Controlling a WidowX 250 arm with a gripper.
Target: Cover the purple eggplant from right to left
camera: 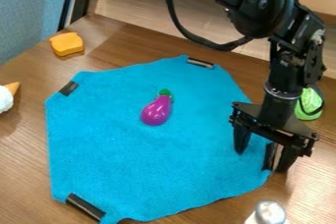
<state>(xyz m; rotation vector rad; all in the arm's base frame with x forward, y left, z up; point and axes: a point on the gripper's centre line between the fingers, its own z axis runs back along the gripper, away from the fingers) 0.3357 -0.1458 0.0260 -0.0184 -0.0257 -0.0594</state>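
Note:
The black gripper (pixel 262 160) hangs low over the right edge of the blue cloth (pixel 118 159). It stands open, one finger over the cloth and the other just past its edge. Between the fingers is a dark clip (pixel 269 156) on the cloth's right corner. The cloth lies spread flat on the table, with more dark clips at its other corners. On top of it, a little above its middle, the purple eggplant (pixel 156 111) lies uncovered, its green stem pointing up in the view.
A yellow block (pixel 67 43) sits on the wooden table (pixel 19 169) at the upper left, with an ice cream toy (pixel 5 99) at the left edge. A green object (pixel 310 104) is behind the gripper. A silver-topped shaker (pixel 269 213) stands at the bottom right.

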